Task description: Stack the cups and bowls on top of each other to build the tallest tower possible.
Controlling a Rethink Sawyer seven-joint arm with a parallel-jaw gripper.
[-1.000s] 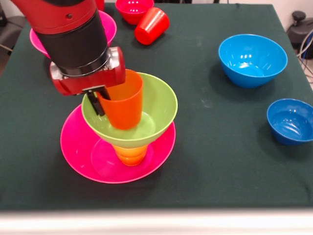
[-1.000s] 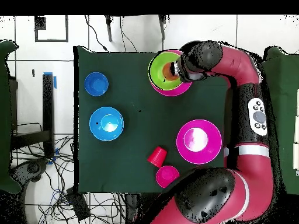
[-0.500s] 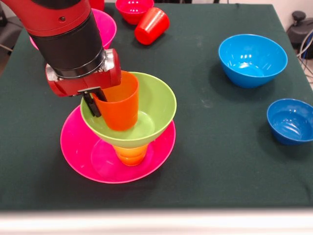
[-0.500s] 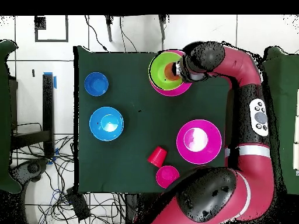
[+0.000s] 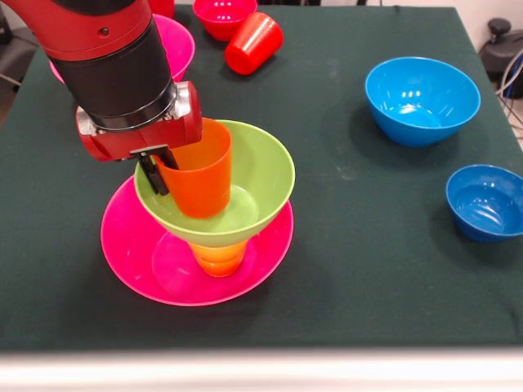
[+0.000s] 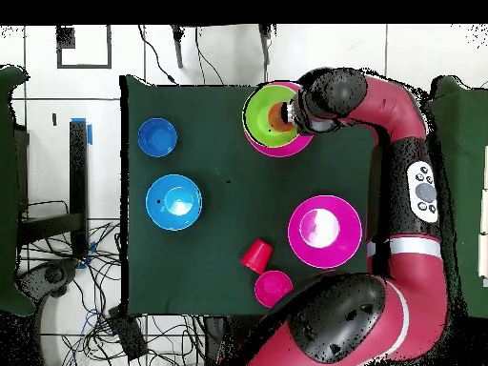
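The orange cup [image 5: 196, 175] is pinched by the end effector [image 5: 163, 171] and is held upright, tilted slightly, inside the green bowl [image 5: 253, 184]. That bowl is carried on a yellow cup [image 5: 218, 257], which is stood in a wide pink bowl [image 5: 139, 261] on the dark surface [image 5: 343, 269]. A light blue bowl [image 5: 422, 100] and a small dark blue bowl [image 5: 486, 202] are seen well apart from the stack. A red cup [image 5: 253, 42] is lying on its side beside a small red bowl [image 5: 224, 16], with a second pink bowl [image 6: 325, 232] near them.

A dark green table [image 5: 351, 245] stands on white floor tiles [image 6: 57, 143] strewn with black cables [image 6: 86, 315].
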